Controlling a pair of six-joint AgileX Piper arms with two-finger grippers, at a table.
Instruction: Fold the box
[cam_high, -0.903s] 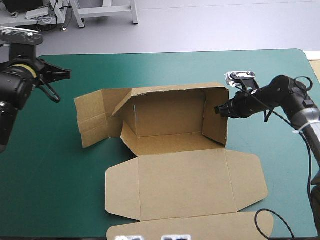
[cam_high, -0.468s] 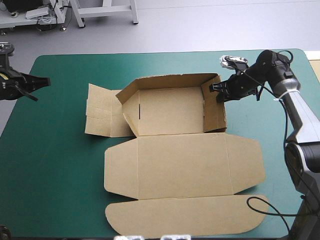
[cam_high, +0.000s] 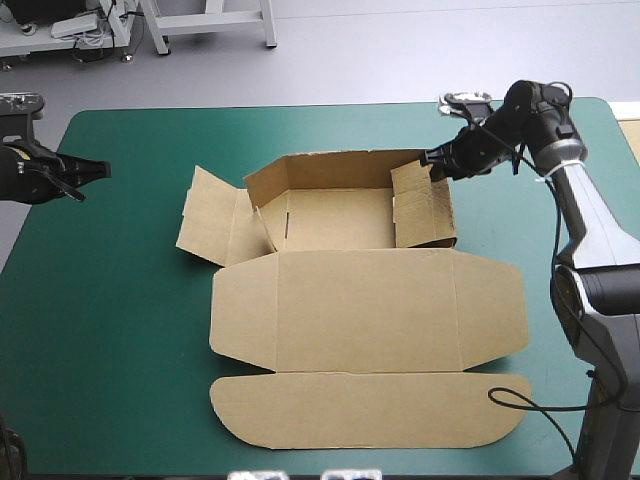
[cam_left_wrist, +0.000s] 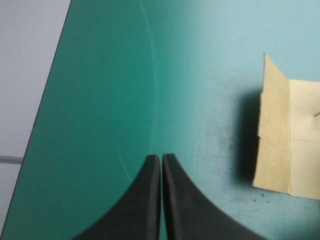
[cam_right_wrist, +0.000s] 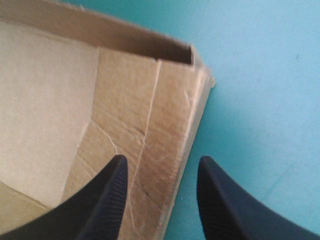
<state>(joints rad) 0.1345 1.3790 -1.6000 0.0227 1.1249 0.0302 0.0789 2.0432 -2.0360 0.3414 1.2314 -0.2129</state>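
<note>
The brown box (cam_high: 340, 222) lies in the middle of the table, its back wall (cam_high: 340, 168) raised. Its right wall (cam_high: 425, 205) leans inward, its left flap (cam_high: 212, 225) splays outward, and the lid (cam_high: 370, 310) lies flat toward the front. My right gripper (cam_high: 432, 160) is at the box's far right corner. In the right wrist view this gripper (cam_right_wrist: 162, 160) is open and straddles the top of the right wall (cam_right_wrist: 150, 110). My left gripper (cam_high: 100, 168) hangs over the table's left edge, far from the box. It (cam_left_wrist: 161, 157) is shut on nothing, with the left flap (cam_left_wrist: 280, 135) ahead of it and to one side.
A rounded tongue flap (cam_high: 370, 412) extends from the lid almost to the table's front edge. Teal-green cover (cam_high: 110, 300) spans from the box to the left edge. The table's left edge (cam_left_wrist: 50, 90) runs beside my left gripper, grey floor beyond it.
The right wall has tipped inward and the right gripper has followed it to the far right corner. The box sits farther back and the left flap has shifted. The left arm drew back to the left edge.
</note>
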